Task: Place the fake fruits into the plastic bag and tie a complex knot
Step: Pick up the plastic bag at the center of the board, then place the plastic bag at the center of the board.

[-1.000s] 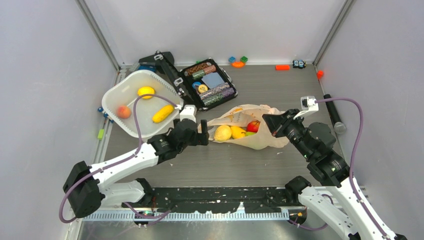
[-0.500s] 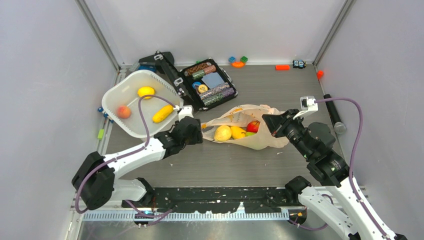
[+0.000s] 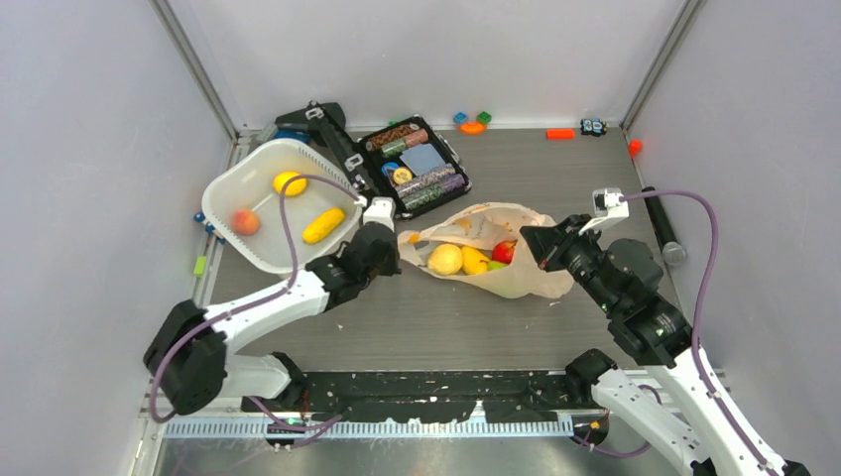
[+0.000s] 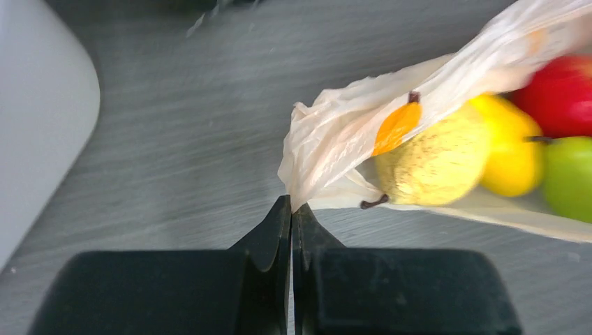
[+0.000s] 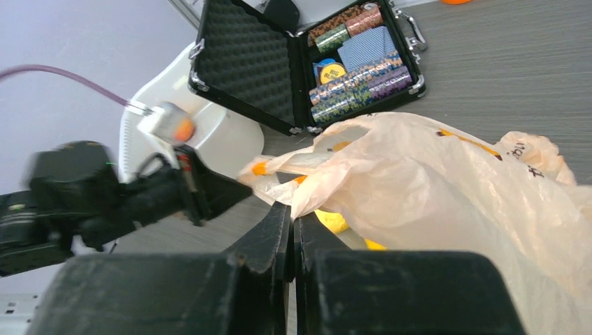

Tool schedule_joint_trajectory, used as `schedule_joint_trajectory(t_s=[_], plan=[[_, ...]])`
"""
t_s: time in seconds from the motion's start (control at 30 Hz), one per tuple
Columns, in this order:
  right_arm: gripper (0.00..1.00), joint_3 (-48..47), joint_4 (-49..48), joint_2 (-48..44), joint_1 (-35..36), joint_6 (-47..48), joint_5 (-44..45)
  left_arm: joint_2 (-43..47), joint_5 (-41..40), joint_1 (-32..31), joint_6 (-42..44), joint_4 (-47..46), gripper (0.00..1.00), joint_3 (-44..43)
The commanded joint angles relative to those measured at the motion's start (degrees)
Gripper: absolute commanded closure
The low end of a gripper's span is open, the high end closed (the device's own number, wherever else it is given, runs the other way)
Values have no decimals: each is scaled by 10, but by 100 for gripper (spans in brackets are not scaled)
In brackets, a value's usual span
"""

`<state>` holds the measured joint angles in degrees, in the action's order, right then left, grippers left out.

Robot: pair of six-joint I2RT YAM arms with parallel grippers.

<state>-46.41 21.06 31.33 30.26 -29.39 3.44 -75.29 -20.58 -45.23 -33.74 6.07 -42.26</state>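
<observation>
The thin, crinkly, pale peach plastic bag [image 3: 536, 282] lies mid-table with its long axis running 9 to 3 and its mouth facing 9. Inside it: a speckled yellow plastic pear [image 4: 436, 164], a smooth yellow fruit [image 4: 513, 157], a glossy red apple [image 4: 562, 94] and a green fruit [image 4: 569, 178].

The white plastic tub [image 3: 230, 186] at 10 o'clock holds a long yellow fruit [image 3: 323, 225], a round yellow fruit [image 3: 290, 182] and a small orange-red fruit [image 3: 245, 221]. At 12 there's an open black foam-lined case [image 5: 244, 63] with poker chips [image 5: 352, 78] in it.

The left gripper [image 4: 291, 206] is clenched on the bag's 9 o'clock lip. The right gripper [image 5: 292, 209] is pinching the film on the 3 o'clock side.
</observation>
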Motion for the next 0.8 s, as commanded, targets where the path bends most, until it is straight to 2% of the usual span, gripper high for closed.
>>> schedule_joint_trajectory(t_s=[0.0, 0.07, 0.17, 0.3, 0.37, 0.47, 0.63, 0.77], plan=[[95, -54, 12, 23, 2, 55, 31, 130, 60, 2, 100, -17, 100, -86], [95, -80, 36, 43, 2, 77, 52, 169, 136, 2, 133, 15, 100, -140], [94, -109, 58, 61, 2, 99, 77, 180, 251, 2, 159, 105, 100, -245], [94, -124, 66, 78, 1, 111, 96, 160, 316, 2, 156, 211, 100, -374], [94, -127, 66, 82, 1, 112, 97, 157, 319, 2, 145, 232, 100, -409], [95, -123, 66, 89, 0, 113, 102, 171, 324, 2, 126, 211, 100, -412], [95, -106, 64, 89, -1, 106, 101, 178, 221, 17, 130, 234, 100, -370], [95, -83, 55, 75, -2, 103, 101, 182, 194, 58, 102, 240, 100, -316]])
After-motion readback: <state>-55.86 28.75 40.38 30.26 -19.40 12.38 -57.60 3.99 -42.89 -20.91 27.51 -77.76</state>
